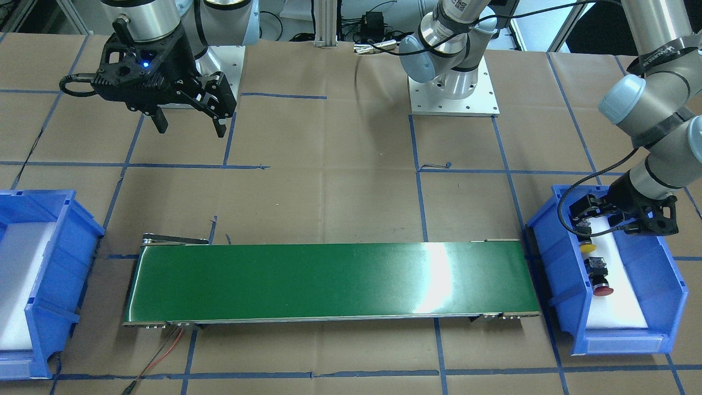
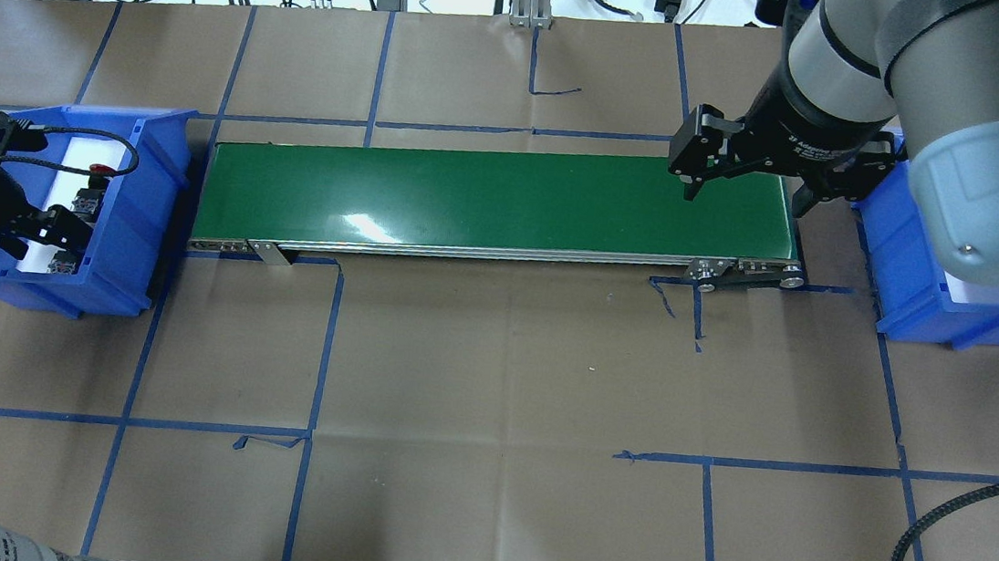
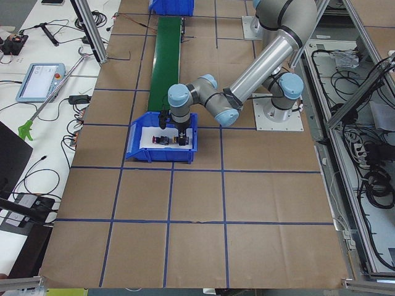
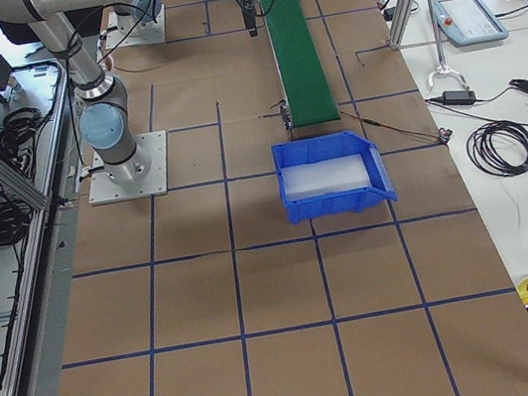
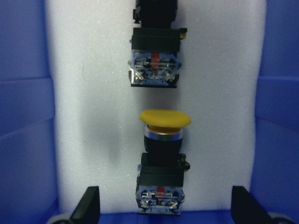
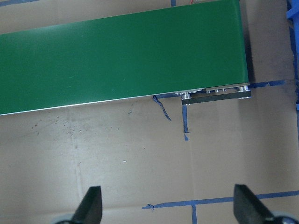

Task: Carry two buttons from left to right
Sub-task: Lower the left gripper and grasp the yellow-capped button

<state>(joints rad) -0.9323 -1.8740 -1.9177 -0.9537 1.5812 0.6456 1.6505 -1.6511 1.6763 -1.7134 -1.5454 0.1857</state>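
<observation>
Buttons are both sitting in the left bin, so 0 of 2 are across yet.

In the front view, the yellow button and the red button are lying in a row on white foam, near each other but not touching. The left gripper is hanging inside the bin, just beside the yellow button. The right gripper is waiting high up with its fingers apart, holding nothing. The belt is lying between this bin and the right bin.

In the overhead view, the right gripper is hovering over the belt's right end.

In the left wrist view, the fingers are standing wide apart, 1 on each side of the yellow button's dark body, not touching it.

In the right wrist view, the fingers are wide apart too, looking down at the belt and brown paper.

I think the robot is getting ready to grab button 1, the yellow one. Next, the left gripper needs to go down a little, squeeze the boxy body and not the round cap, then lift it out toward the belt.
</observation>
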